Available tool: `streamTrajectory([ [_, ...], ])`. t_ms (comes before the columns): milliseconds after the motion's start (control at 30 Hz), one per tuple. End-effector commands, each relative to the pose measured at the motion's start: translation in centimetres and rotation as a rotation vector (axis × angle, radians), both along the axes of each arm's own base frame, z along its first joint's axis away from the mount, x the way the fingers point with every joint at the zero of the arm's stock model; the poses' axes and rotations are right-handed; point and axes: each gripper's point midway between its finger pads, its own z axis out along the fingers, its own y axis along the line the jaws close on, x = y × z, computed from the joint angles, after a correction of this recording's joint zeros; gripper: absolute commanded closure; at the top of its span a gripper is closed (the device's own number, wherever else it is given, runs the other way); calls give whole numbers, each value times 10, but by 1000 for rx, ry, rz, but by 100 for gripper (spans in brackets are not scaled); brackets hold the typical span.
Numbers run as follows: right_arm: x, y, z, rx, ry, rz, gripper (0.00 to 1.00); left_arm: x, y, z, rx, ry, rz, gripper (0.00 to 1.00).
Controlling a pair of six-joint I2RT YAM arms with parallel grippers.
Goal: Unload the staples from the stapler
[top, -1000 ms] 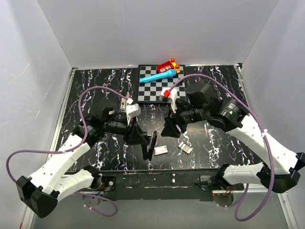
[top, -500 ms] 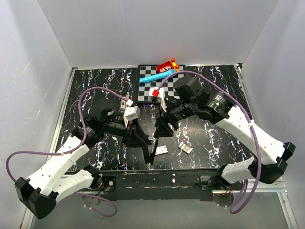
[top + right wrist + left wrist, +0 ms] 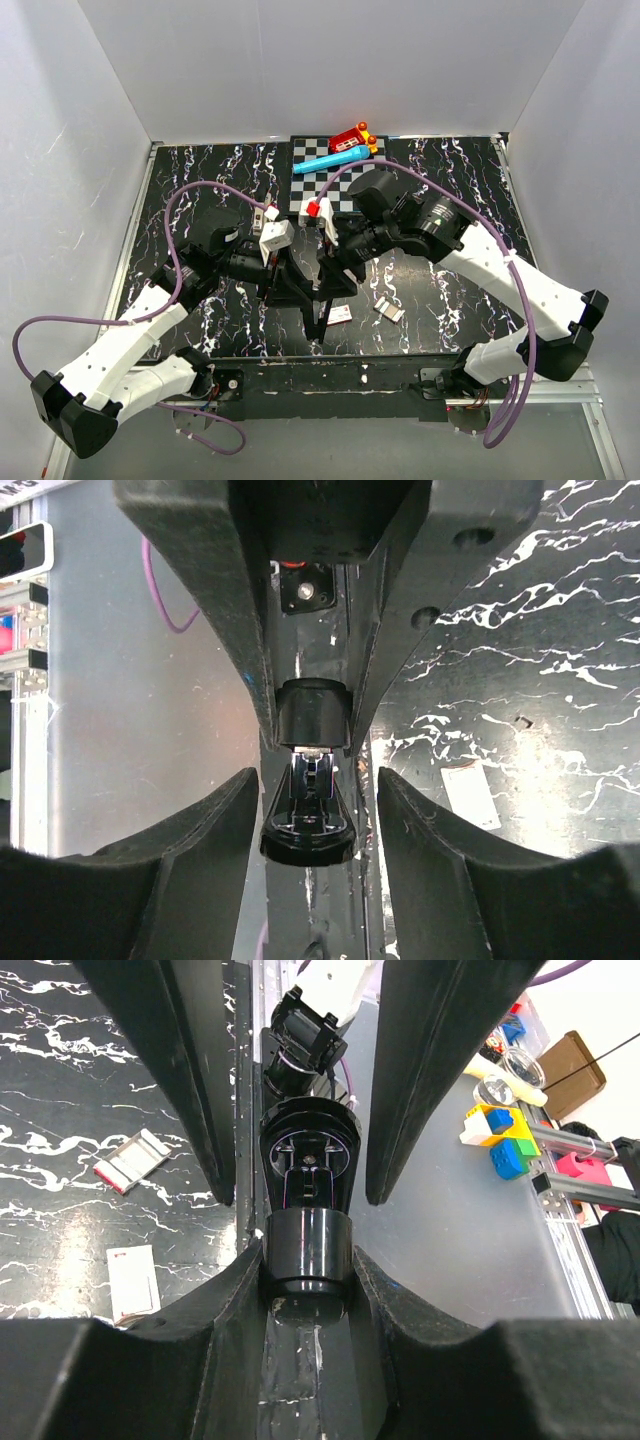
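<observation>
While inward-angled — left pincer [image 3: 306, 1270] around stapler [image 3: 305, 1165]

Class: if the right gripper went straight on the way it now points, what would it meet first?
The stapler: its black end sits between the right gripper's open fingers, though depth makes contact hard to judge. Just beyond, the left gripper clamps the same stapler and would come next.

The stapler [image 3: 308, 1245] showed glossy black plastic, and the staples [image 3: 130, 1158] were ridged silvery metal. The table [image 3: 60, 1080] looked smooth, black with white marbling.
</observation>
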Motion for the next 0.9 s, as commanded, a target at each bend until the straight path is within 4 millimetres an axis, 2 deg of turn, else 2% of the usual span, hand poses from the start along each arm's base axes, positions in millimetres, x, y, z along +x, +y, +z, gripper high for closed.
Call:
streamTrajectory([
  [0, -7, 2, 1, 34, 0, 30, 41, -5, -2, 24, -68, -53, -29, 100],
  [133, -10, 2, -1, 32, 4, 36, 48, -6, -2, 29, -79, -65, -27, 100],
  [333, -18, -6, -12, 6, 27, 46, 69, -4, -2, 37, -91, -78, -6, 100],
  [533, -24, -19, -26, -5, 32, 22, 85, -3, -2, 51, -125, -103, 20, 100],
  [867, -32, -34, -61, 17, 78, -74, 91, -7, 2, 84, -218, -158, 51, 100],
])
